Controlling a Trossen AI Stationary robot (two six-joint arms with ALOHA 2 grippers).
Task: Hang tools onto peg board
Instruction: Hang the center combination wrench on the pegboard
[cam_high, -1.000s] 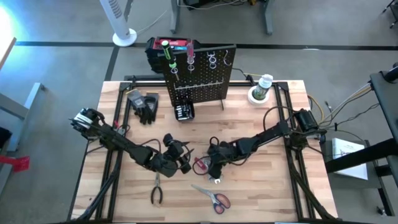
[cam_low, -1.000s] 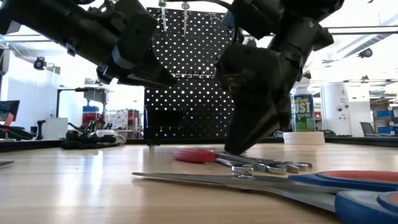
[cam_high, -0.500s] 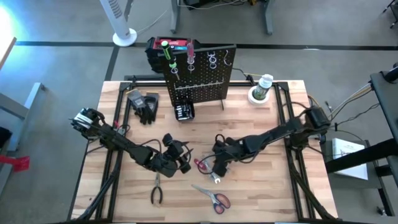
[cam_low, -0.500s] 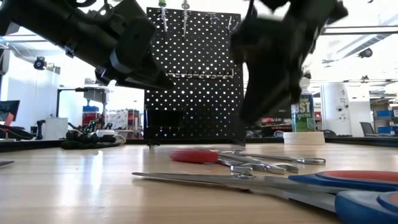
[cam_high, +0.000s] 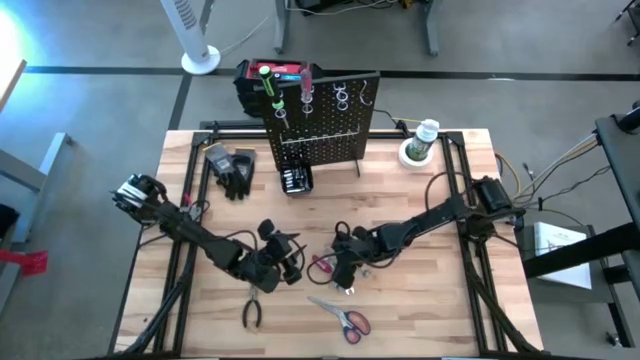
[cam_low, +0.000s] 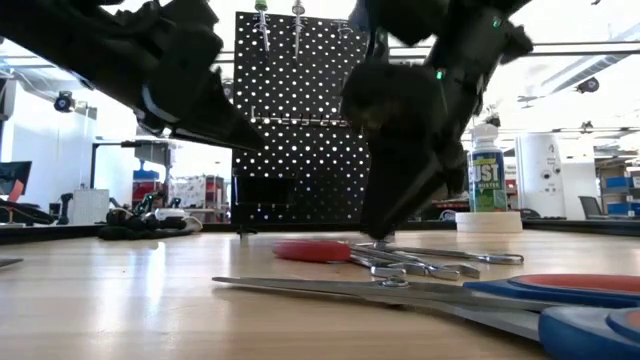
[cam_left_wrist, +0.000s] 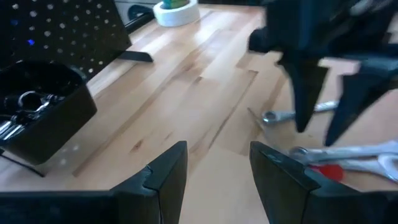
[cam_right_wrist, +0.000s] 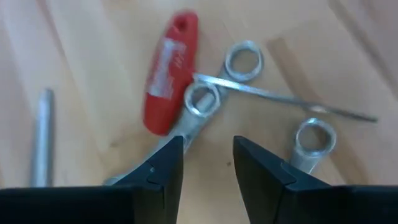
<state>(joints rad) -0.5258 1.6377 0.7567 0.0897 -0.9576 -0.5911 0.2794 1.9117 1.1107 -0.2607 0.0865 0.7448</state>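
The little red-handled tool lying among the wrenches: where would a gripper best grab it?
Probably across the red handle, coming straight down from above. The tool lies flat on the table, and the handle is its thickest part. Its far end is bare, while a wrench ring overlaps the near end. The right gripper hovers open just above.
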